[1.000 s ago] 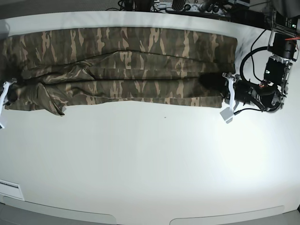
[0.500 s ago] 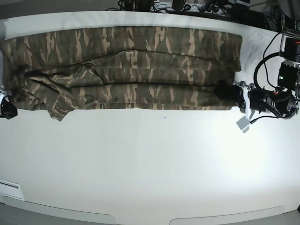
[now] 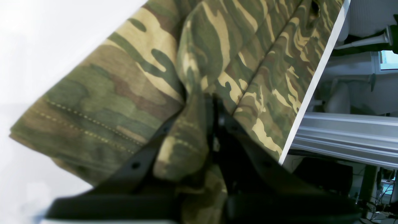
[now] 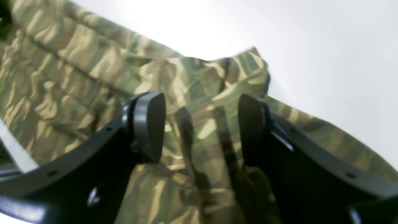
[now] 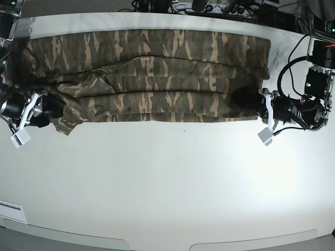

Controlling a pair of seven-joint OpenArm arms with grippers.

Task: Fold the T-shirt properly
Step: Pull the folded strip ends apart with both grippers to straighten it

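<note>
We see the T-shirt [image 5: 152, 76] stretched as a long camouflage band across the upper part of the base view, already doubled lengthwise on the white table [image 5: 167, 178], its near edge running left to right just above the frame's middle. At the right of that view the left gripper [image 5: 256, 100] is pinching the shirt's end; in the left wrist view its black fingers [image 3: 217, 124] are pressed together on a bunched ridge of cloth beside a stitched hem [image 3: 84, 124] at lower left. At the left of the base view the right gripper [image 5: 44, 107] stands spread, and in the right wrist view its two pads [image 4: 149, 124] straddle a crumpled flap [image 4: 217, 81] without gripping it. That end, at the base view's left, looks rumpled, with a corner [image 5: 65, 125] sagging below the fold line. To do this step well, we judge the free gripper should close on both layers at that sagging corner, not on a single flap, and the pinching side should hold its tension so the band lies flat. We would keep the two ends level with each other, since a skewed pull would likely twist the lengthwise crease and spoil the next fold.
</note>
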